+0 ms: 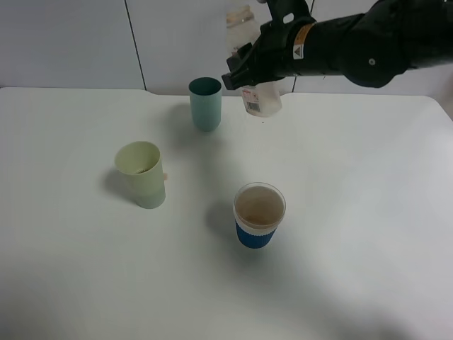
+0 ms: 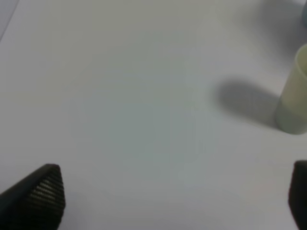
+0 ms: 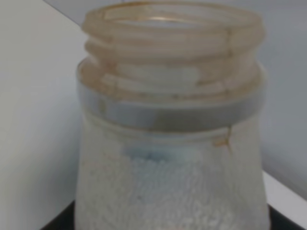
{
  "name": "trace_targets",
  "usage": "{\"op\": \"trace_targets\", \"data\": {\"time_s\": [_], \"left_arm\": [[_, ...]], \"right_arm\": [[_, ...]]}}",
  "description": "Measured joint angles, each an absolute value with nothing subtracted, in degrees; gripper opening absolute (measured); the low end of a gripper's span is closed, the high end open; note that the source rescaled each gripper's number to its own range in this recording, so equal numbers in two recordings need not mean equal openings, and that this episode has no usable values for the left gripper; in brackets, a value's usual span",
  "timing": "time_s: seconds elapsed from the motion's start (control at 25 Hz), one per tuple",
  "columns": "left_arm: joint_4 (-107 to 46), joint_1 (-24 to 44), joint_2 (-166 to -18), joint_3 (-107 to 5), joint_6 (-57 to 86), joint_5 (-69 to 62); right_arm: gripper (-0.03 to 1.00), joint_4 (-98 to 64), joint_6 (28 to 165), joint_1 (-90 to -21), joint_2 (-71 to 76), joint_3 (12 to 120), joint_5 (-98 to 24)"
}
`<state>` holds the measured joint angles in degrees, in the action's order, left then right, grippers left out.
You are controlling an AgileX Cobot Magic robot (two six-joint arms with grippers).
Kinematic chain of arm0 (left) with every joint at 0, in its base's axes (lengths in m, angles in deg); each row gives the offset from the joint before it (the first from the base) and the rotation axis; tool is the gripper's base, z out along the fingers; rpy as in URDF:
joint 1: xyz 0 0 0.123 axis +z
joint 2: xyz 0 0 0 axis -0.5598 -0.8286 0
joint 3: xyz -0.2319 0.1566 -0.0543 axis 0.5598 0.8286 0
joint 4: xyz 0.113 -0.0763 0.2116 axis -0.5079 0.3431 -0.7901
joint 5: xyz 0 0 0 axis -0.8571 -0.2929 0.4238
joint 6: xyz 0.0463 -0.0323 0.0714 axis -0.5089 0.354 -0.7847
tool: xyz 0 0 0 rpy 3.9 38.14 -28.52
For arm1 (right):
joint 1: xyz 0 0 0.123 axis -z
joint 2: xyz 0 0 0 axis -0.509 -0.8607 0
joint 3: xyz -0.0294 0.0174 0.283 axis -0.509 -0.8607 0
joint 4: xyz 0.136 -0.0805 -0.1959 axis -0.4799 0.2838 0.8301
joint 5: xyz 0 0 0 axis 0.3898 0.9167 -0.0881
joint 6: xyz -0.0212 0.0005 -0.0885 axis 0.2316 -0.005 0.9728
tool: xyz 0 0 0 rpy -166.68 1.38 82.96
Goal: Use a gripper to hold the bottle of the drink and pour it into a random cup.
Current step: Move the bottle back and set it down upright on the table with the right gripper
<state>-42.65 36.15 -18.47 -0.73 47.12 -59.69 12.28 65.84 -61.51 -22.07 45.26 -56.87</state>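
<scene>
My right gripper (image 1: 256, 71) is shut on the bottle of the drink (image 1: 261, 99) and holds it in the air above the table's far side, just right of the teal-green tumbler (image 1: 205, 103). The bottle is roughly upright, with its white-and-red label showing below the jaws. In the right wrist view the bottle (image 3: 172, 143) fills the frame, with an open wide neck and translucent walls. The pale yellow-green cup (image 1: 141, 173) stands left of centre, far from the bottle; it also shows in the left wrist view (image 2: 295, 96). My left gripper (image 2: 177, 201) is open and empty above bare table.
A clear cup with a blue sleeve (image 1: 259, 214) stands near the middle and holds some brownish liquid. The white table (image 1: 354, 248) extends to a white wall at the back. The left arm is outside the high view.
</scene>
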Motion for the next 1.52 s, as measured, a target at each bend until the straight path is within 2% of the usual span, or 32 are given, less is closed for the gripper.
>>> {"op": "trace_targets", "data": {"time_s": [0.28, 0.6, 1.16, 1.52], "left_arm": [[-42.65, 36.15, -18.47, -0.73, 47.12, -59.69], [-42.65, 36.15, -18.47, -0.73, 47.12, -59.69], [-42.65, 36.15, -18.47, -0.73, 47.12, -59.69], [-42.65, 36.15, -18.47, -0.73, 47.12, -59.69]], "right_arm": [[0.03, 11.32, 67.97, -58.48, -22.18, 37.56, -72.25], [0.03, 6.11, 69.28, -54.89, -27.34, 37.16, -76.09], [0.03, 3.46, 79.45, -54.45, -38.25, 37.21, -87.72], [0.03, 3.42, 80.14, -54.03, -43.26, 37.21, -98.00]]}}
